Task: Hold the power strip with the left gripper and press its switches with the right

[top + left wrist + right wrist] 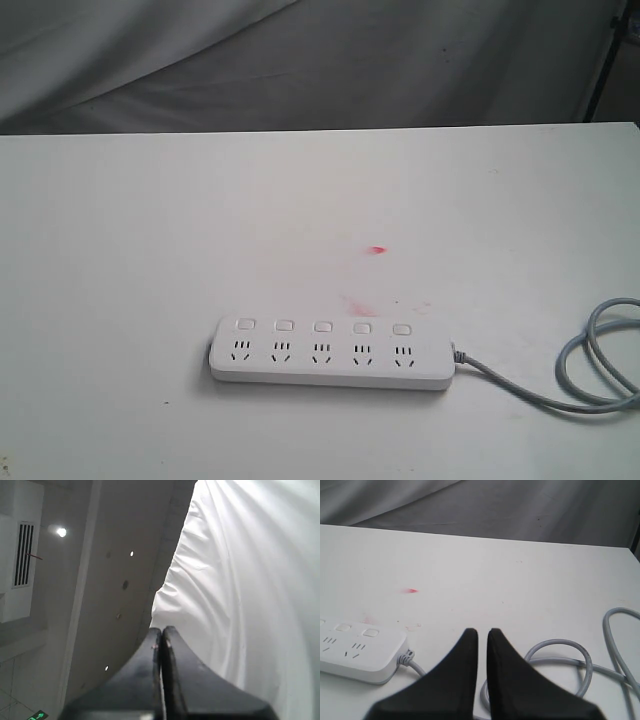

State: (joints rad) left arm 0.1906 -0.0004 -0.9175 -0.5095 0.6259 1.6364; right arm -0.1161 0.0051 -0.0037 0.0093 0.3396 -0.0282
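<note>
White table [120,250], power strip [330,352] lying flat, cord [492,373] cut off at edge, left gripper [162,630] closed, right gripper [482,632] nearly closed, empty.

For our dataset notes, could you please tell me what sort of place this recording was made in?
Probably an indoor lab or test room: a plain white table with a power strip, draped cloth as backdrop, and a ceiling with recessed lights and a slatted vent.

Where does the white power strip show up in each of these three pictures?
Exterior view: the power strip lies low, near the middle.
Left wrist view: not in it.
Right wrist view: only its cord end shows, cut off by the frame's edge.
Shared landmark, those two views: the red mark on the table.
</note>
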